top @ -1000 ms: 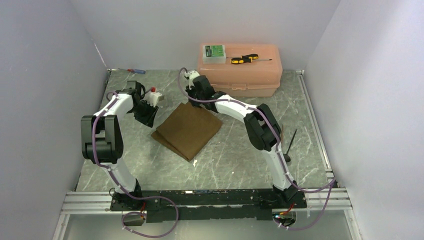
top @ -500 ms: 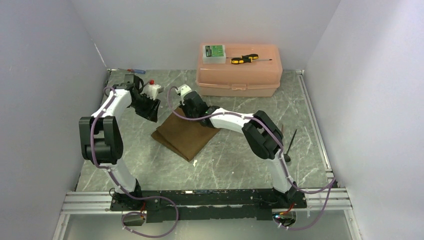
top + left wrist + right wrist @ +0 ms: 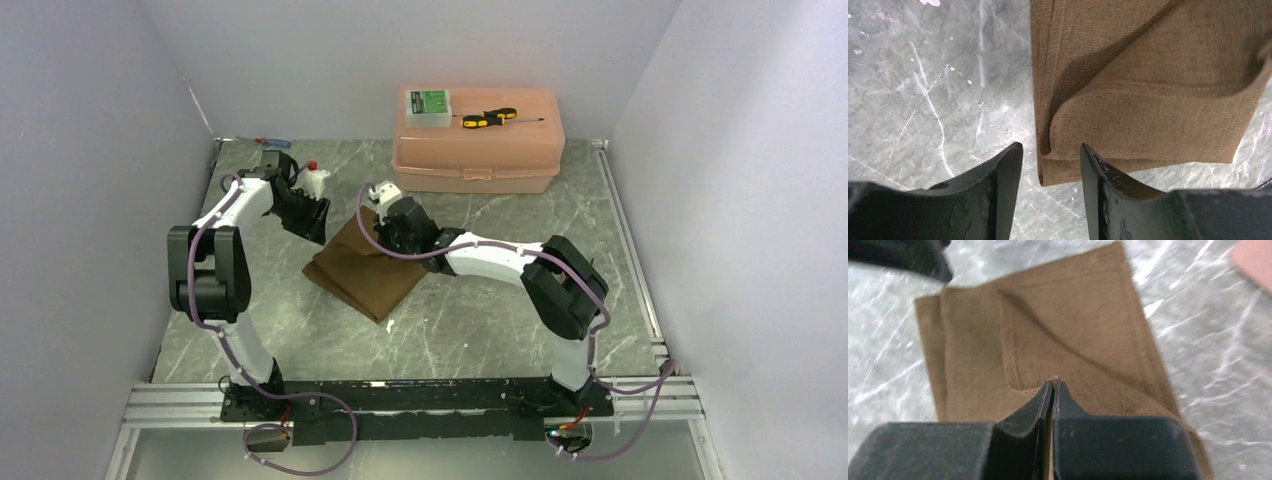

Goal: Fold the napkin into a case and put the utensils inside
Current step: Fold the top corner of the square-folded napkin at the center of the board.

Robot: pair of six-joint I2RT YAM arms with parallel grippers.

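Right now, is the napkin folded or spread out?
Folded. The napkin lies in stacked layers, their edges showing along one side, with the top layer's corner turned over diagonally.

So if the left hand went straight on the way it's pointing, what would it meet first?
Most likely the napkin: its folded corner lies right ahead of the open left hand, in line with the gap between its fingers. Depth is unclear, so one finger might land on the table beside it.

Creased brown napkin (image 3: 360,278), layered square, flat on marbled table (image 3: 480,325), far corner raised.
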